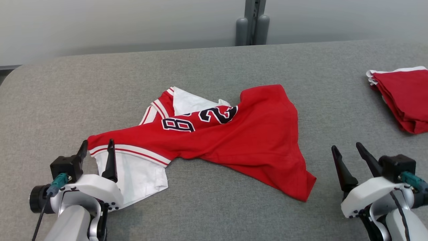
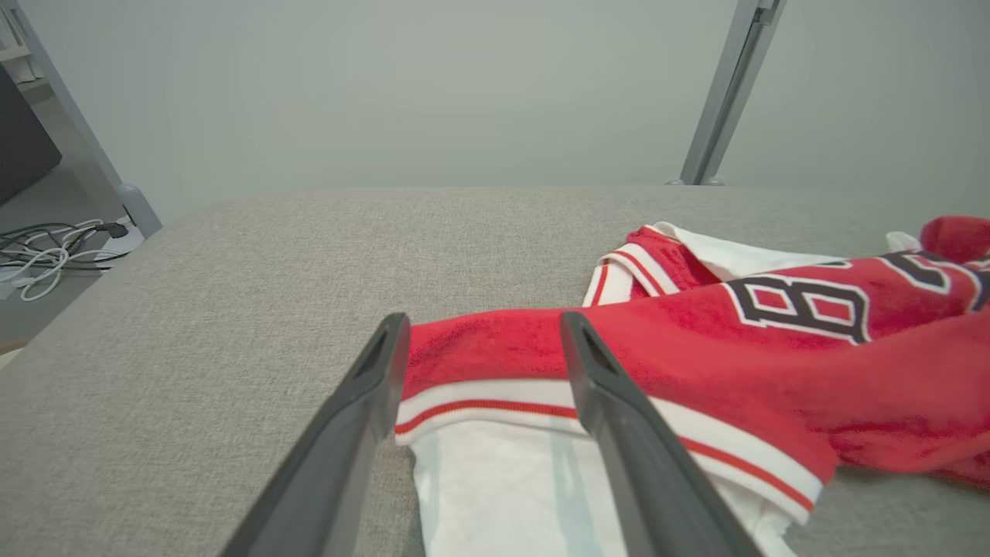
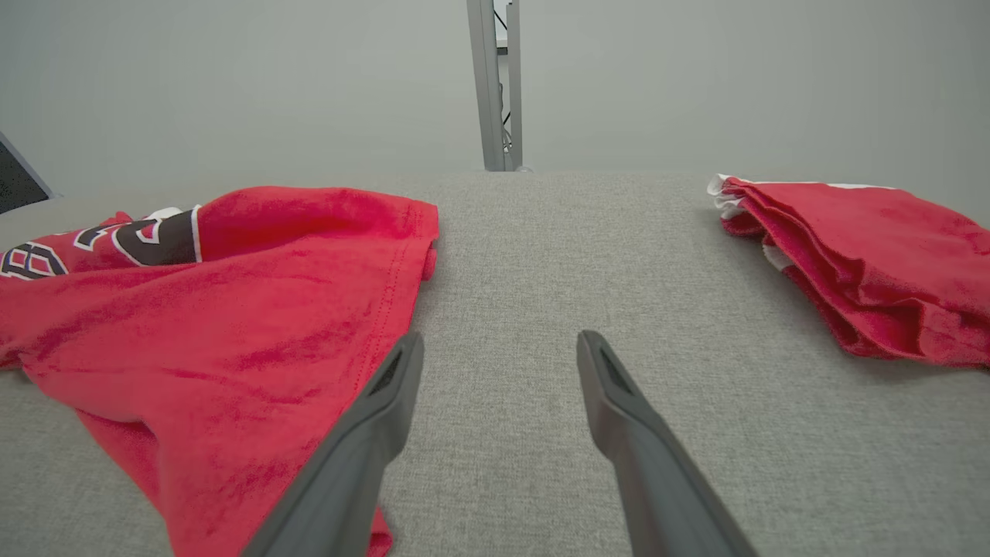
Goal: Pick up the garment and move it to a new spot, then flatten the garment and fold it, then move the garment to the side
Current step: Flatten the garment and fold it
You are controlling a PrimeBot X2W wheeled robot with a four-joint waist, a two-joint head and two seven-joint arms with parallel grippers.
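While you look down from the head view, the grey padded table (image 1: 214,63) spans the frame. The garment (image 1: 240,140), a red jersey with white lining, lies crumpled near the table's middle. Its long axis runs left to right, with the striped white-and-red band pointing at your left gripper (image 1: 97,143) and the plain red end toward your right gripper (image 1: 346,146). A folded red pile (image 1: 404,100) sits well apart at the table's right. The right wrist view shows that pile too, while the left wrist view instead gives you cables (image 2: 54,247) on the floor beyond the table. Your left gripper's fingers stand apart, one beside the band's corner and the other over the cloth. Your right gripper is spread wide over bare table, just beside the red end.
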